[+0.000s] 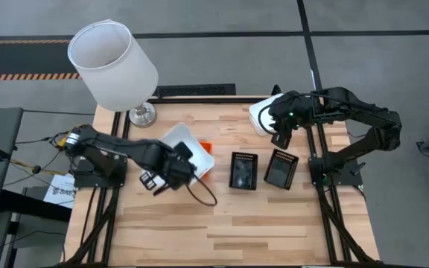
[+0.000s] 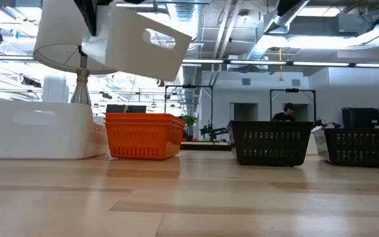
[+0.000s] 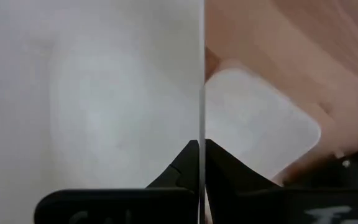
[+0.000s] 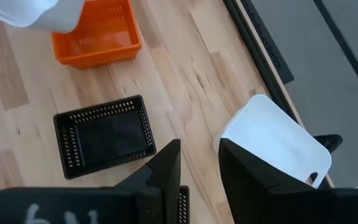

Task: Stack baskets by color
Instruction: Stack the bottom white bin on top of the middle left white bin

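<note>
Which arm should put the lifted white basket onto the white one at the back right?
Left, probably. Its hand is already shut on the lifted white basket. The right hand is empty above the white basket at the back right.

Looks like a robotics lab or industrial workspace, not anyone's home. The low view shows exposed ceiling ducts [image 2: 295, 23] and pipework, strip lights, and a person [image 2: 287, 112] at a workstation way back. From above there's grey floor with hazard-stripe tape [image 1: 21, 75] at the left, and a butcher-block table [image 1: 222, 223] on black frames.
</note>
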Robot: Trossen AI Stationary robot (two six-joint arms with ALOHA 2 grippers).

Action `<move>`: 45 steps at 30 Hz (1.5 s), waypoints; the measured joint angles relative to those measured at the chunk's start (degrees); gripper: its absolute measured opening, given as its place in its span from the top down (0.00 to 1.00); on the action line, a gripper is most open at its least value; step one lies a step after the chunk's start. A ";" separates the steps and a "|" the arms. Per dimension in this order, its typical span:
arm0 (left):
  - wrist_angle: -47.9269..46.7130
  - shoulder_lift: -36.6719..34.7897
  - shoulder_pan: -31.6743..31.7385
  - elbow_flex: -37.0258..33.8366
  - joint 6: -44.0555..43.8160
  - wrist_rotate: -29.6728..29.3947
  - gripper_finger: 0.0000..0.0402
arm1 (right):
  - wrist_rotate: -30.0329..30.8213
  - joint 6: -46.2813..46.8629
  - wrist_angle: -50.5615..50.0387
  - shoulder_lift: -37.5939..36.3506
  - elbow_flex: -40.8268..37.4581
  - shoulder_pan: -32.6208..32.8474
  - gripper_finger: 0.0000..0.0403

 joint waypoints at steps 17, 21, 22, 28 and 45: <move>0.06 -10.51 5.66 -2.51 20.31 3.58 1.00 | 0.18 2.91 0.30 0.02 0.00 -4.14 0.67; 0.30 -14.03 7.18 -4.55 22.51 7.08 1.00 | 0.16 2.95 0.44 0.02 0.00 -5.57 0.67; 0.28 -15.26 7.48 -6.14 22.49 7.13 1.00 | 0.18 3.01 0.61 0.02 0.00 -6.03 0.67; -0.05 -25.99 7.56 -18.16 26.15 6.80 1.00 | 0.16 3.04 2.91 0.02 0.00 -9.02 0.68; 7.26 -40.05 7.07 -39.62 37.83 4.22 1.00 | 0.14 6.49 3.99 0.35 0.00 -15.47 0.68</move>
